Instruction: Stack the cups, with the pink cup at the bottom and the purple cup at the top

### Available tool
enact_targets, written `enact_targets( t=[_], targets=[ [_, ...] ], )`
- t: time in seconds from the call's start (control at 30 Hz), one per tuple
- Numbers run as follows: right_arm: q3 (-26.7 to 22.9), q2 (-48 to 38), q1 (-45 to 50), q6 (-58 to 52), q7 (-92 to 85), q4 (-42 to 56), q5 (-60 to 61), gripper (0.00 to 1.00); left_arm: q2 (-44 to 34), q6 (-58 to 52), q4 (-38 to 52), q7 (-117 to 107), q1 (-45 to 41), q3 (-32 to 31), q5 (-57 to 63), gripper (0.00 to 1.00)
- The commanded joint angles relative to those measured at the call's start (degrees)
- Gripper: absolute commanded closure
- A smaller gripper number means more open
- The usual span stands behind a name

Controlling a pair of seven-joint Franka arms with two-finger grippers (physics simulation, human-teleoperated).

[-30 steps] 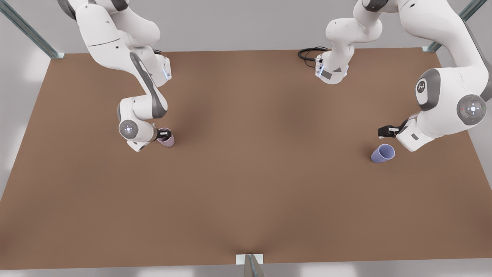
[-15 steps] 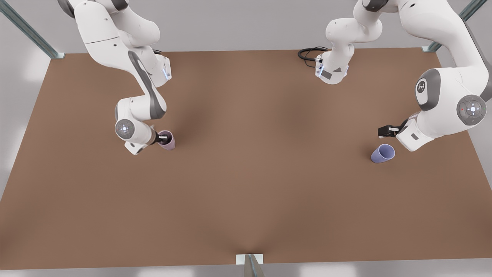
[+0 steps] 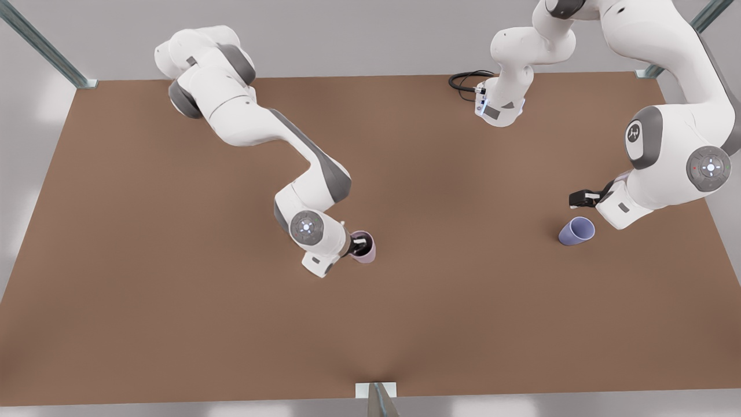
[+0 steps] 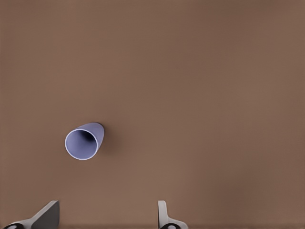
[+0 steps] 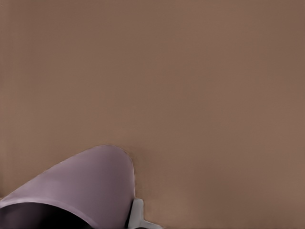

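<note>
Pink cup (image 3: 364, 248) sits near the middle of the table (image 3: 405, 324), a bit toward the front view's left, and the right gripper (image 3: 358, 245) is clamped on its rim, one finger dipped into the dark inside and one on the outer wall. It's a smooth matte tumbler, handleless, tapering toward the base. In the right wrist view the cup (image 5: 81, 191) bulges up close as a rounded mauve wall with a pale fingertip (image 5: 137, 214) pressed against it. Can't tell if the base is touching the table or just off it

Table is a flat brown board, plain and even, no grain

Farther off toward the front view's right, the purple cup (image 3: 576, 231) stands by itself, same tapered shape, periwinkle, looks tilted with its mouth toward the camera. The left gripper (image 3: 580, 198) hangs just beyond it, not touching, fingers spread apart. In the left wrist view the cup (image 4: 84, 142) shows its round mouth and thin pale rim, with both grey fingertips (image 4: 164, 217) set wide and nothing between them

Back edge of the table has a coiled black cable (image 3: 466, 81)
</note>
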Motion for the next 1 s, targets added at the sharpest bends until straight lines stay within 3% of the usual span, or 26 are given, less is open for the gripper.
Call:
enact_targets(
  t=[0.0,0.1,0.23,0.3,0.4,0.67,0.87,0.9,0.93,0.97],
  targets=[
    [0.1,4.3,3.5,-3.5,41.5,6.2,-0.2,0.79,0.0,0.0,0.0,0.0,0.0,0.0,0.0,0.00],
    [2.0,8.2,5.5,6.3,44.6,9.9,0.0,0.79,0.1,0.1,0.1,0.0,0.0,0.0,0.0,0.00],
    [1.8,10.9,9.4,8.0,47.4,12.6,0.8,0.79,2.5,0.9,0.3,-0.1,0.2,0.1,0.1,0.00],
    [1.3,12.5,10.7,9.5,51.4,12.6,0.7,0.79,5.9,5.6,0.7,0.8,0.7,4.9,0.3,0.00],
    [-1.8,13.7,13.2,10.6,53.5,12.6,0.5,0.79,10.3,15.5,-0.1,1.8,5.2,6.2,-1.0,0.00],
    [-7.0,16.2,16.9,15.0,53.5,12.5,0.3,0.79,10.7,35.8,-19.6,12.4,9.0,9.7,-2.6,0.00],
    [-7.1,16.6,17.1,16.9,53.4,12.3,0.2,0.79,11.1,41.5,-25.9,13.5,9.4,10.6,-2.6,0.00],
    [-7.0,16.6,17.1,16.9,53.3,12.3,0.2,0.40,11.3,41.7,-26.3,13.5,9.4,10.6,-2.6,0.00],
    [-7.0,16.6,17.1,16.9,53.4,12.3,0.2,0.19,11.5,41.8,-26.4,13.5,9.4,10.6,-2.6,0.00],
    [-7.0,16.6,17.1,17.0,53.4,12.3,0.2,0.15,11.9,41.9,-26.6,13.4,9.4,10.6,-2.7,0.00]
  ],
)
